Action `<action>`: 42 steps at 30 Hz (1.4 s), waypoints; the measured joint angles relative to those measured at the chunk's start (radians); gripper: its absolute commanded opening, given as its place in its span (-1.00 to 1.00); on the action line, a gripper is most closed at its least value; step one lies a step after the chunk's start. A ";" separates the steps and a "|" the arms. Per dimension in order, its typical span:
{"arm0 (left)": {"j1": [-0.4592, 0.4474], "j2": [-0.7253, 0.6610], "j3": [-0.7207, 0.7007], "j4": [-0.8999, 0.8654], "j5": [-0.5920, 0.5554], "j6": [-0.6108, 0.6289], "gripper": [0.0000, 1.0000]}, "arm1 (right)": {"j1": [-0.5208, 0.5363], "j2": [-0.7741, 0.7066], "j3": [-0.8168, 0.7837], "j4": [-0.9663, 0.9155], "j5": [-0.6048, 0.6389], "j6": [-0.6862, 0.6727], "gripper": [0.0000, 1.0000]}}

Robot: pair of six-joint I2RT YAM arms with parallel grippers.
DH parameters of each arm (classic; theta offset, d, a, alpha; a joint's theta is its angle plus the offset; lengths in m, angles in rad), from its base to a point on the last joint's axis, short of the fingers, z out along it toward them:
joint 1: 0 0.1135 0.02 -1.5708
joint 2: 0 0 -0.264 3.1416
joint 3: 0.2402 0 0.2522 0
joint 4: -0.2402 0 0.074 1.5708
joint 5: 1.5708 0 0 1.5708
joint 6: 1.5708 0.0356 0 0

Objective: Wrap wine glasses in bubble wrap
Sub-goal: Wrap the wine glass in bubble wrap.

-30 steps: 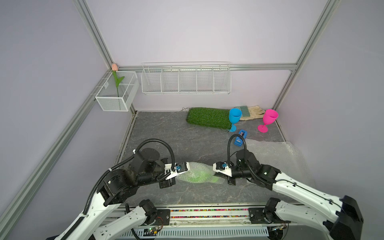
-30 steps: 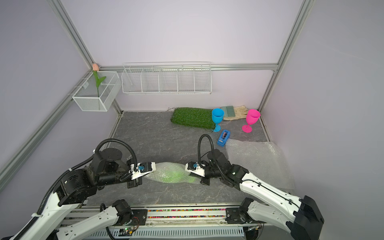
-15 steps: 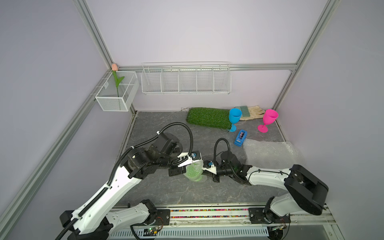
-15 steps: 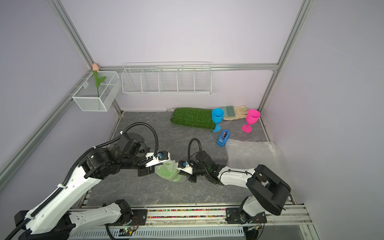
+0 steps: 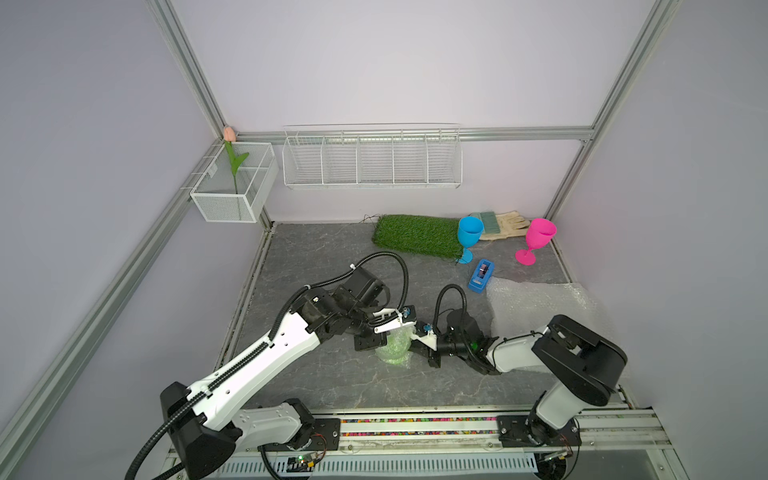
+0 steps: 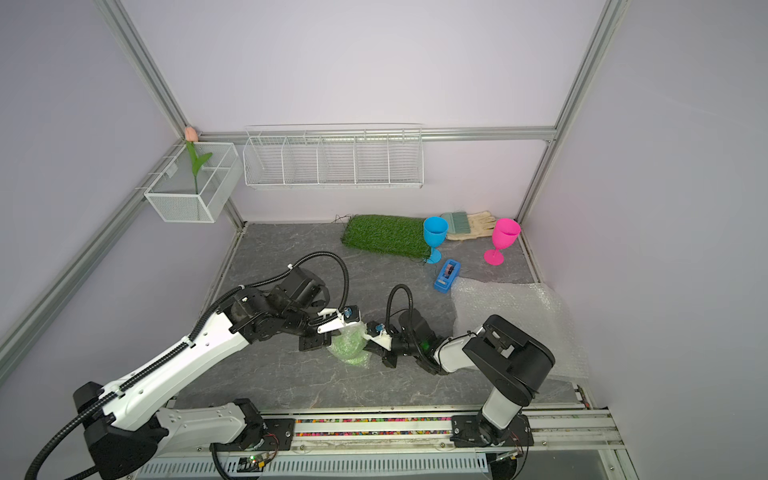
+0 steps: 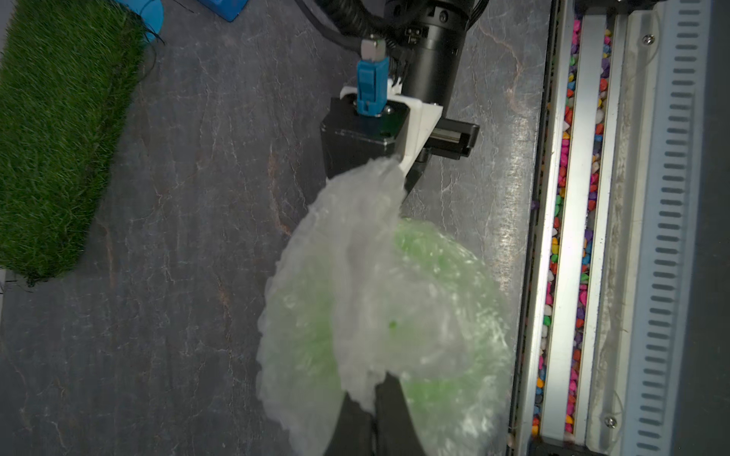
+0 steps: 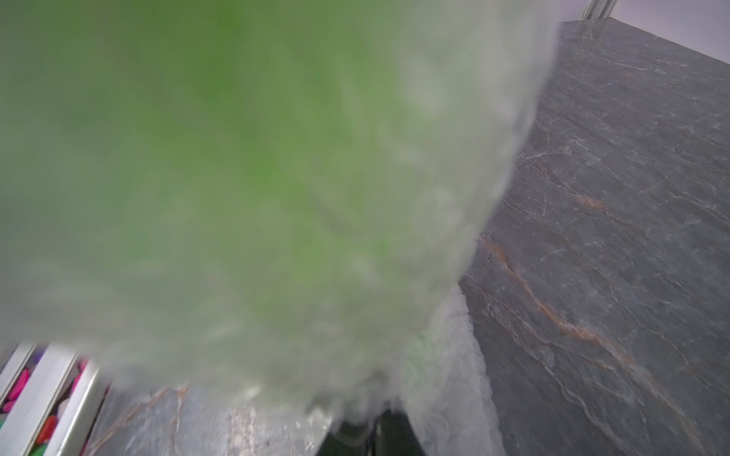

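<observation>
The lime green wine glass [image 5: 394, 348] sits low on the grey floor in the middle front, bundled in bubble wrap [image 7: 367, 276]; its green shows through the film in both top views and fills the right wrist view, blurred. My left gripper [image 7: 373, 389] is shut on a gathered fold of the wrap. My right gripper [image 8: 369, 424] is shut on the opposite end of the same wrap, close beside the left one [image 5: 399, 332]. The sky blue glass [image 5: 469, 232] and the hot pink glass [image 5: 539, 235] stand upright and bare at the back right.
A spare bubble wrap sheet [image 5: 540, 303] lies at the right, with a blue tape dispenser [image 5: 481, 276] at its far corner. A green grass mat [image 5: 415, 235], a glove and a brush [image 5: 503, 224] lie along the back wall. Wire baskets [image 5: 370, 160] hang above.
A second ago the wrapped glass lay stretched between the grippers near the front. Both grippers have moved inward and down, bunching the wrap into a compact bundle. Both stay shut.
</observation>
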 measured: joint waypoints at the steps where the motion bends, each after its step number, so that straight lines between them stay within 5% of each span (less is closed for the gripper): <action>1: 0.000 0.019 -0.008 0.009 -0.002 0.000 -1.00 | -0.003 0.005 -0.007 0.020 -0.003 0.008 -0.86; 17: 0.003 0.288 -0.002 0.071 -0.005 -0.007 -1.00 | -0.058 0.099 -0.070 0.293 -0.051 0.154 -0.86; 23: 0.002 0.278 0.004 0.073 -0.026 -0.029 -0.59 | -0.066 0.127 -0.074 0.358 -0.065 0.183 -0.86; 27: 0.002 0.251 0.039 0.031 -0.077 -0.059 -0.50 | -0.074 0.137 -0.074 0.394 -0.065 0.190 -0.86; 34: 0.004 0.102 0.125 0.030 -0.122 -0.103 -0.05 | -0.091 0.168 -0.074 0.413 -0.068 0.206 -0.87; 42: 0.004 0.084 0.127 0.080 -0.067 -0.142 0.03 | -0.093 0.169 -0.074 0.417 -0.076 0.210 -0.86</action>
